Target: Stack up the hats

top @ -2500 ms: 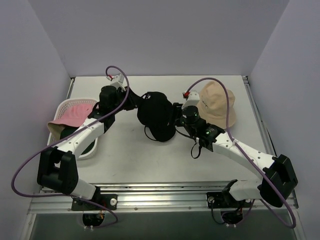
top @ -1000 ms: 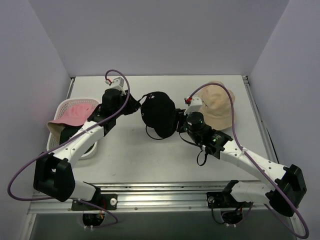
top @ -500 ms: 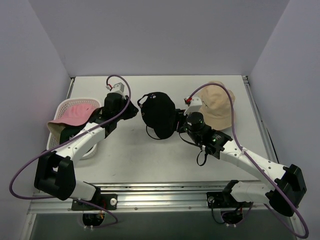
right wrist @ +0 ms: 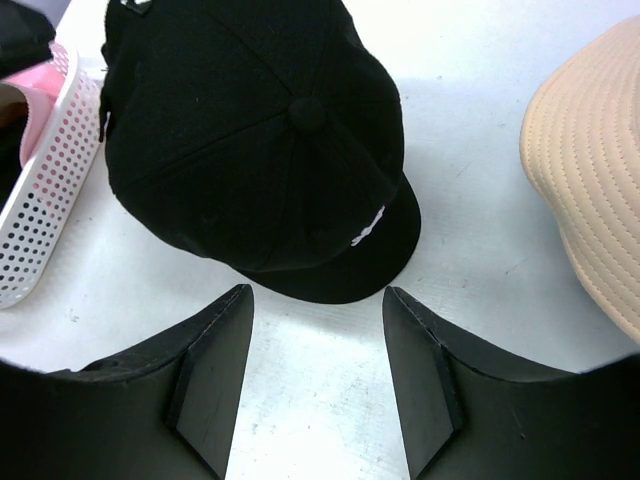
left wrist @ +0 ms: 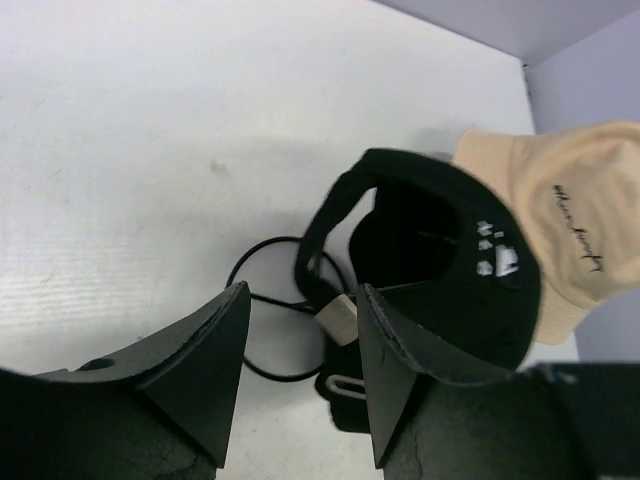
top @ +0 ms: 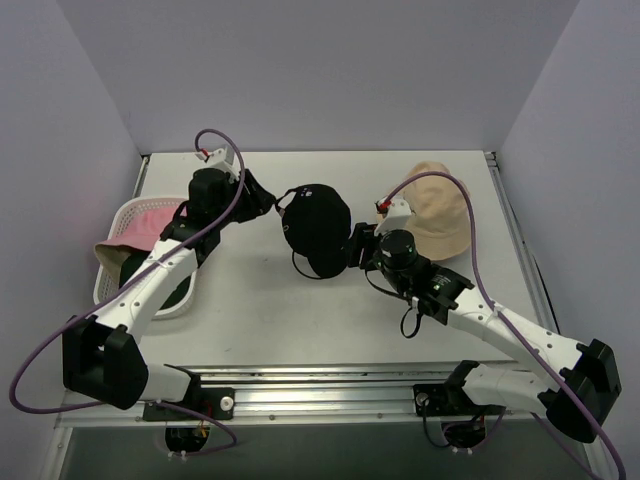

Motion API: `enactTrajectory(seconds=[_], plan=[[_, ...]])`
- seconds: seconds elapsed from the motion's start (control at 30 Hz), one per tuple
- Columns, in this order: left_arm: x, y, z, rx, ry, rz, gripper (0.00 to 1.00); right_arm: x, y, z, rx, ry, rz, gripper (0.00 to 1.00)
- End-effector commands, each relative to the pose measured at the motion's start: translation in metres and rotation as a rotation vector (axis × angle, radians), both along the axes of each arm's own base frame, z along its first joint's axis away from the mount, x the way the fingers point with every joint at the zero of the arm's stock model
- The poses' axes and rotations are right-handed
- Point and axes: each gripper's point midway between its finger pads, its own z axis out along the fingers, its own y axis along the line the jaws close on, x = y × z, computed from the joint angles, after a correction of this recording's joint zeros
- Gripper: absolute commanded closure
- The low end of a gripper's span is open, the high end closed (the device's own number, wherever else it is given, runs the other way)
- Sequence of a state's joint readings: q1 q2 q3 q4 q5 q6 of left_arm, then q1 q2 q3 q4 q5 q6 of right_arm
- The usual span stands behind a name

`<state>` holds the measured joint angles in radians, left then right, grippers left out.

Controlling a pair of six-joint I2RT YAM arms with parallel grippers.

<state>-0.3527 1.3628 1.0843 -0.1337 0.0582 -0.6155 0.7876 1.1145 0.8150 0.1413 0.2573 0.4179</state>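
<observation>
A black baseball cap [top: 315, 228] lies crown up mid-table, also in the left wrist view [left wrist: 440, 260] and the right wrist view [right wrist: 260, 130]. A beige bucket hat [top: 440, 215] lies right of it [right wrist: 595, 170]. A pink bucket hat [top: 150, 225] sits on a dark hat [top: 165, 278] in the white basket [top: 108, 288]. My left gripper [top: 262, 202] is open and empty, just left of the cap's back strap [left wrist: 300, 340]. My right gripper [top: 355, 245] is open and empty, just short of the cap's brim [right wrist: 315, 330].
A thin black wire loop [top: 300, 268] lies on the table under the cap's near-left edge [left wrist: 260, 300]. The perforated basket stands at the left edge [right wrist: 40, 200]. Walls close the table on the left, back and right.
My left gripper has let go of the cap's back edge and drawn back to the left. The cap now rests on the table. My right gripper has backed off slightly from the brim.
</observation>
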Motion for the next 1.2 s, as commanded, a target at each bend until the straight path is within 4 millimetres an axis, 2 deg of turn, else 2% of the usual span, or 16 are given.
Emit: enactTrajectory(seconds=[0.0,0.27,0.43,0.53,0.7,0.9,1.03,1.17], plan=[[0.01,-0.02,0.036,-0.033,-0.061,-0.097,0.44,-0.004,-0.005,0.016,0.033,-0.042,-0.014,0.49],[0.025,-0.038,0.011,-0.025,-0.014,-0.171,0.44,-0.007,-0.007,0.015,0.02,-0.039,-0.013,0.49],[0.031,-0.032,-0.013,0.0,0.046,-0.125,0.47,-0.009,-0.012,0.021,0.024,-0.053,-0.019,0.49],[0.033,-0.024,-0.02,0.02,0.055,-0.082,0.51,-0.011,-0.013,0.022,0.02,-0.055,-0.019,0.49],[0.03,-0.021,-0.032,0.02,0.072,-0.064,0.67,-0.01,-0.013,0.02,0.015,-0.053,-0.021,0.49],[0.023,-0.017,-0.052,0.017,0.105,-0.044,0.67,-0.009,-0.012,0.015,0.007,-0.042,-0.024,0.49],[0.021,-0.017,-0.059,0.015,0.115,-0.041,0.67,-0.008,-0.012,0.015,0.008,-0.044,-0.025,0.49],[0.02,-0.015,-0.057,0.012,0.104,-0.038,0.65,-0.007,-0.013,0.016,0.005,-0.044,-0.029,0.49]])
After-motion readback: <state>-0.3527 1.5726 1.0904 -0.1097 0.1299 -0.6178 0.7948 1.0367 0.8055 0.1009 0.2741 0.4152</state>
